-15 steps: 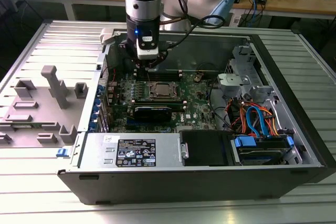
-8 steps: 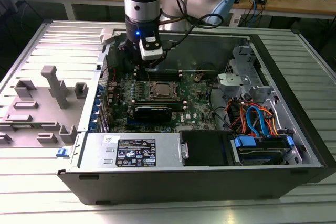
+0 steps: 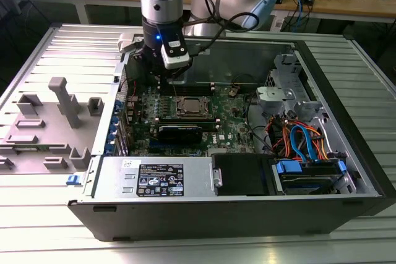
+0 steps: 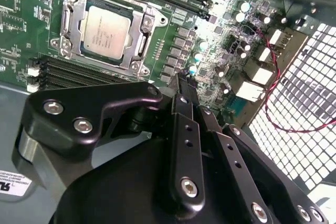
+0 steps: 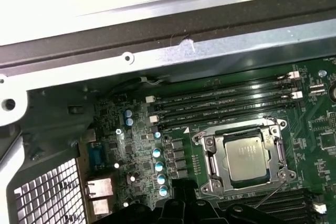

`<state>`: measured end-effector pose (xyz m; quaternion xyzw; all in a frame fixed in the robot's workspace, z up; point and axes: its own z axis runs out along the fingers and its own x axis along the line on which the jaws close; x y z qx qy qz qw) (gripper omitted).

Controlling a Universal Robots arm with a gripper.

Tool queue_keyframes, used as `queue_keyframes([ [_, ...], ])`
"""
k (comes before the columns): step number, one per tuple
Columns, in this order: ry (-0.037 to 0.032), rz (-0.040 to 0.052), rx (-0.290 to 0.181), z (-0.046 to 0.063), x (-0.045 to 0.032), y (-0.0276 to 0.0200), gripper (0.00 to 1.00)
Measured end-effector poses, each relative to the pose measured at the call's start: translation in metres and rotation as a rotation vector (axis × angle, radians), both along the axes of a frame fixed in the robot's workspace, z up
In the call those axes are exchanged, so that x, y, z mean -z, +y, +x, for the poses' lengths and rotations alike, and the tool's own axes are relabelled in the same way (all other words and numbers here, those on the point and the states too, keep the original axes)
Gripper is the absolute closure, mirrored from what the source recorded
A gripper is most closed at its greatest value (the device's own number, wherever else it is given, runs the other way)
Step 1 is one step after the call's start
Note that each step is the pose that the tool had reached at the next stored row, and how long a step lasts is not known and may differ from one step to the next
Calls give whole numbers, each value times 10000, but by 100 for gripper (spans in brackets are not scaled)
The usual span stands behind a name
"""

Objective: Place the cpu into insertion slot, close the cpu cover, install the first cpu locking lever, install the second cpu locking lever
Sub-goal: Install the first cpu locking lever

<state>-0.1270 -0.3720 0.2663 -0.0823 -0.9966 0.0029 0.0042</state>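
Observation:
The cpu [image 4: 106,29] lies flat in the insertion slot [image 4: 137,65], silvery top up, on the green board. The cpu cover [image 4: 142,30] is down over it as a silver frame around its edges. In the first wrist view the cpu [image 5: 247,156] and cover [image 5: 210,153] show the same, and a thin wire lever [image 5: 270,193] angles out from one socket corner. My gripper [image 4: 182,83] hangs above the board beside the socket, fingers together, holding nothing. In the exterior view the gripper [image 3: 162,77] is toward the exterior view's left of the socket [image 3: 193,107].
Long memory slots [image 5: 226,103] flank the socket. A black card [image 3: 179,132] lies in front of it. The case wall [image 5: 157,51] and rear ports [image 5: 100,187] are close by. A power supply [image 3: 158,177], drive cage and cables [image 3: 303,143] fill the case; a grey fixture tray [image 3: 49,122] lies outside.

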Motion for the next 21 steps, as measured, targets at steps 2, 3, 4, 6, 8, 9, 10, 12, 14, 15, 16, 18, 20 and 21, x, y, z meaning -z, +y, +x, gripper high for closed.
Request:
queue_keyframes([
  [2,-89,1,-36,-8,2,3,89],
  [3,-120,2,-40,-15,4,4,89],
  [4,-121,2,-41,-15,5,4,89],
  [6,-122,1,-42,-15,5,3,89],
  [8,-122,1,-41,-15,4,3,89],
  [9,-123,1,-41,-15,5,3,89],
  [10,-123,1,-41,-15,4,3,89],
  [12,-123,2,-40,-15,5,3,89],
  [14,-124,1,-41,-15,5,3,89],
  [15,-124,2,-40,-16,5,4,89],
  [16,-124,2,-42,-15,5,4,89],
  [18,-126,0,-56,-36,4,4,89],
  [20,-144,9,-81,-70,6,6,89],
  [21,-149,12,-93,-73,8,9,89],
])
